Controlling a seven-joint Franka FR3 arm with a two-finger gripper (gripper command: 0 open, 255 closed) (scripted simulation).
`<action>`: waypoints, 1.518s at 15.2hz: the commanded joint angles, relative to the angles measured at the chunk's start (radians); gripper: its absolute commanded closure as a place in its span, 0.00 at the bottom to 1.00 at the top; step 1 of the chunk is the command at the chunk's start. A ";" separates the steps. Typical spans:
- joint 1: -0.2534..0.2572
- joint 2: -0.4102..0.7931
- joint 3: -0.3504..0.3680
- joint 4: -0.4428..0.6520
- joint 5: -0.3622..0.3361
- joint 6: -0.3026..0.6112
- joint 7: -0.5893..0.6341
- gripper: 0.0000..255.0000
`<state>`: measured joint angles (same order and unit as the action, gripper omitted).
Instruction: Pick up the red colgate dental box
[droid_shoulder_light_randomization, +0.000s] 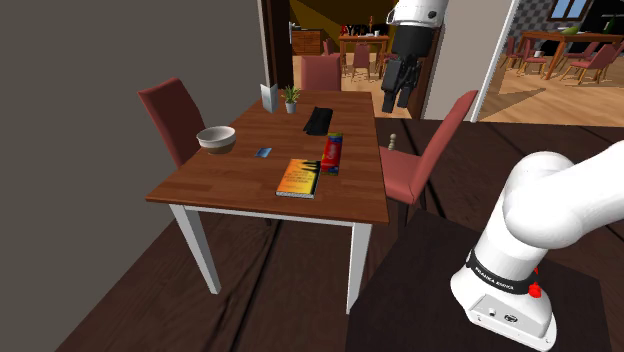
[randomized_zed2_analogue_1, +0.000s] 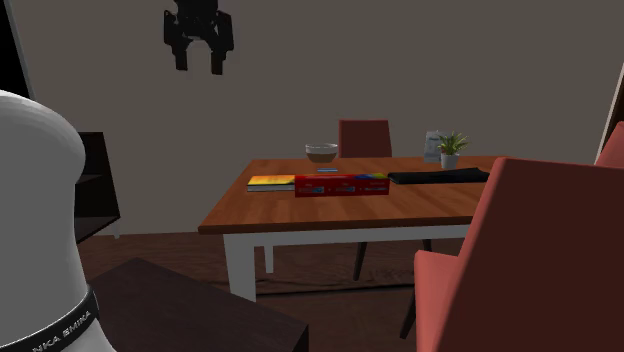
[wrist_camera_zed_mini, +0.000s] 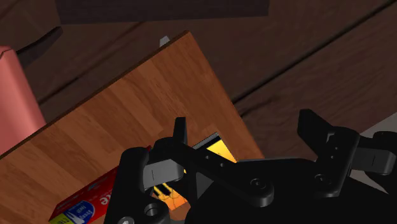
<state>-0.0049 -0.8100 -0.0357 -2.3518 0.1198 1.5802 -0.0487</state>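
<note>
Shoulder view: the wooden table (droid_shoulder_light_randomization: 230, 185) stands on white legs over a dark plank floor (droid_shoulder_light_randomization: 270, 290). A grey wall (droid_shoulder_light_randomization: 70, 60) lies to the view's left. Behind the table a doorway (droid_shoulder_light_randomization: 345, 30) gives onto a room with more tables and chairs. Red chairs (droid_shoulder_light_randomization: 175, 115) stand around the table. The red colgate box (droid_shoulder_light_randomization: 332, 152) lies flat on the top toward the view's right edge, just beside an orange-yellow book (droid_shoulder_light_randomization: 299, 178). Also on the top are a bowl (droid_shoulder_light_randomization: 216, 138), a flat black item (droid_shoulder_light_randomization: 319, 121) and a small potted plant (droid_shoulder_light_randomization: 290, 98). The gripper (droid_shoulder_light_randomization: 397, 98) hangs high, off the table's right side and well apart from the box. The arm's white base (droid_shoulder_light_randomization: 515, 270) sits on the dark stand (droid_shoulder_light_randomization: 420, 300).

Second exterior view: a plain grey wall is the backdrop, with a dark cabinet (randomized_zed2_analogue_1: 95, 185) at the view's left. The table (randomized_zed2_analogue_1: 300, 212) is seen side-on. The box (randomized_zed2_analogue_1: 340, 184) lies lengthwise near the facing edge, between the book (randomized_zed2_analogue_1: 271, 182) and the black item (randomized_zed2_analogue_1: 438, 176). The bowl (randomized_zed2_analogue_1: 322, 152) sits behind it. The gripper (randomized_zed2_analogue_1: 200, 62) is up near the top, fingers spread, with nothing between them.

Wrist view: the gripper (wrist_camera_zed_mini: 245, 124) has its fingers standing apart, empty. Beyond them show a corner of the table top (wrist_camera_zed_mini: 114, 108) and dark floor (wrist_camera_zed_mini: 305, 57). The box's end (wrist_camera_zed_mini: 89, 203) lies next to the book (wrist_camera_zed_mini: 219, 149).
</note>
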 joint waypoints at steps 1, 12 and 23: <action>0.000 0.000 0.000 0.000 0.000 0.000 0.000 0.00; -0.080 0.361 0.024 0.061 -0.014 0.292 0.167 0.00; -0.147 0.743 0.002 0.247 -0.046 0.477 0.336 0.00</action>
<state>-0.1445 -0.1027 -0.0276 -2.1308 0.0772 2.0473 0.2747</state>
